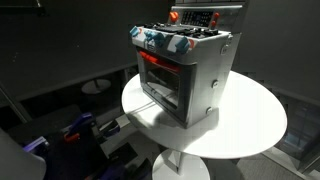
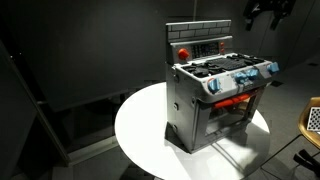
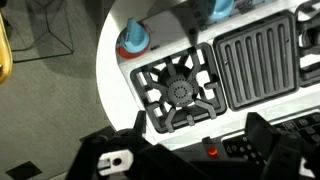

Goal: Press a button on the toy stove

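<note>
The toy stove (image 1: 185,70) is a silver-grey box with a red-lit oven window, blue and white knobs and a grey back panel. It stands on a round white table (image 1: 250,120) and shows in both exterior views (image 2: 215,95). In the wrist view I look down on its burner (image 3: 180,92), its griddle (image 3: 258,62), a blue knob (image 3: 133,40) and a small red button (image 3: 210,152) on the back panel. My gripper (image 3: 195,150) is open and empty, with its fingers either side of the red button and above it. In an exterior view the gripper (image 2: 268,12) hangs high above the stove.
The table top (image 2: 140,125) is bare around the stove. Blue and dark items (image 1: 75,130) lie on the floor beside the table. A yellowish object (image 2: 312,120) stands at the frame edge. Its thin dark legs stand on the floor below.
</note>
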`<control>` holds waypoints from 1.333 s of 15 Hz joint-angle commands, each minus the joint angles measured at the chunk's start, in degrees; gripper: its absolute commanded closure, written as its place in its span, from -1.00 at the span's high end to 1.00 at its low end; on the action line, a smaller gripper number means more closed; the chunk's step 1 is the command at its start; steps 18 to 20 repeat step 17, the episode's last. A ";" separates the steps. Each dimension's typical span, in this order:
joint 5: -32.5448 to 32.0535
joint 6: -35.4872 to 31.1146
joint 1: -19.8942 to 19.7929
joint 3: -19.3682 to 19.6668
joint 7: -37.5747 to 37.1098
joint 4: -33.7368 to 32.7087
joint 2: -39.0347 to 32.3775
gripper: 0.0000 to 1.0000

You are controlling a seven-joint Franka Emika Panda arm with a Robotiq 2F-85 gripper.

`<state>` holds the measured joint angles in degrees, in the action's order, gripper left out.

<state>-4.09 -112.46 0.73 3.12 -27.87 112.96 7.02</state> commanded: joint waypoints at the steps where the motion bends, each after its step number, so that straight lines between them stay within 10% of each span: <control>1: 2.78 5.96 -0.95 -0.85 6.69 1.34 4.83 1.00; 20: 4.00 19.31 -1.00 -2.93 16.47 2.85 14.19 1.00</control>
